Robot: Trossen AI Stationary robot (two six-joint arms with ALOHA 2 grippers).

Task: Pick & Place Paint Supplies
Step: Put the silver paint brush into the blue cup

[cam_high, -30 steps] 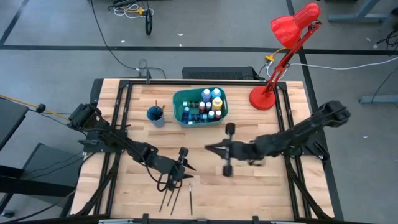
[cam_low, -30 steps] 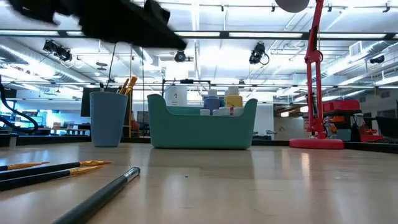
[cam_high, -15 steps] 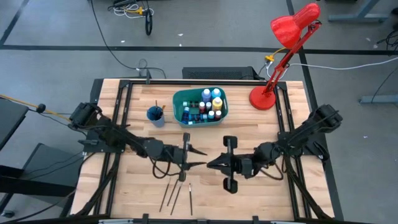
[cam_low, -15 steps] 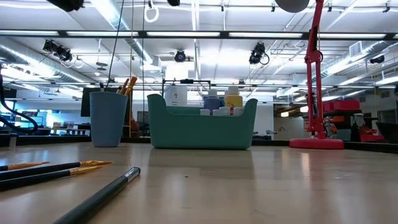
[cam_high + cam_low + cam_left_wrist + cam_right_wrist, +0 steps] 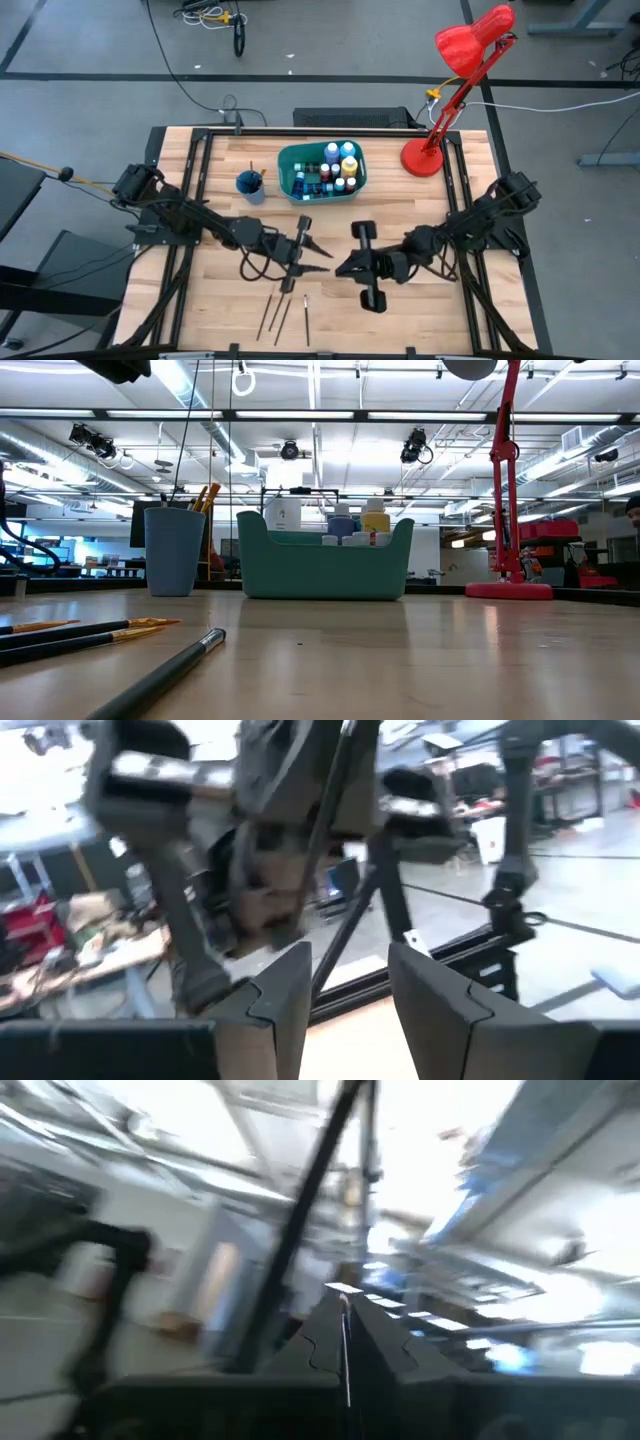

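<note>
Between picks: left tool (image 5: pixel 322 252) fingers apart, empty; right tool (image 5: pixel 340 268) pinched together (empty). Left is raised well above the table.

I had both dark six-joint arms reaching inward, tips facing: my left two-finger gripper (image 5: pixel 322 254) parted and empty, my right two-finger gripper (image 5: pixel 342 268) closed.

Two dark jointed arms, black looping cables; flat, angular dark jaws
</note>
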